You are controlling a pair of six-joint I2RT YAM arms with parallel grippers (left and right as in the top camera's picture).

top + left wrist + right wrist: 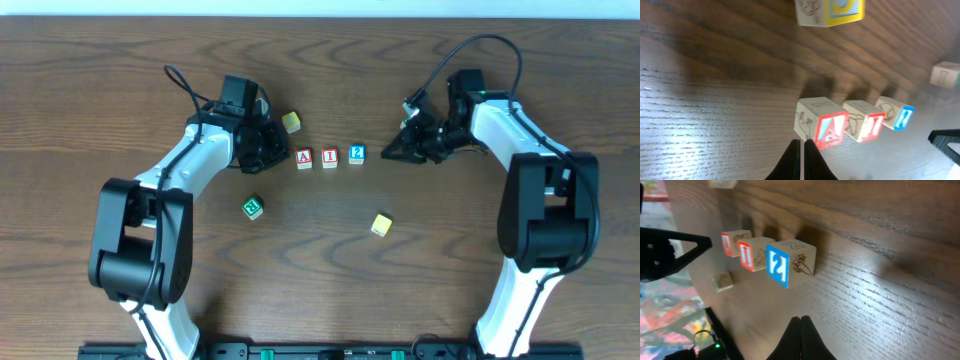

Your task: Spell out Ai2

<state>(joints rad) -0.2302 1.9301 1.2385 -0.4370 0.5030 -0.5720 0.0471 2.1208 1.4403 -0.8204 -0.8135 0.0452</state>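
Observation:
Three wooden letter blocks stand in a row on the table: a red A block (304, 158), a red I block (330, 157) and a blue 2 block (357, 154). They also show in the left wrist view as A (822, 125), I (863, 121) and 2 (896, 112), and in the right wrist view as A (731, 242), I (754, 253) and 2 (790, 263). My left gripper (283, 155) (802, 143) is shut and empty, its tips just left of the A block. My right gripper (386, 157) (800, 319) is shut and empty, a short way right of the 2 block.
A yellow block (291, 122) lies behind the row, also in the left wrist view (830, 11). A green block (252, 208) lies front left and another yellow block (381, 224) front right. The table is dark wood.

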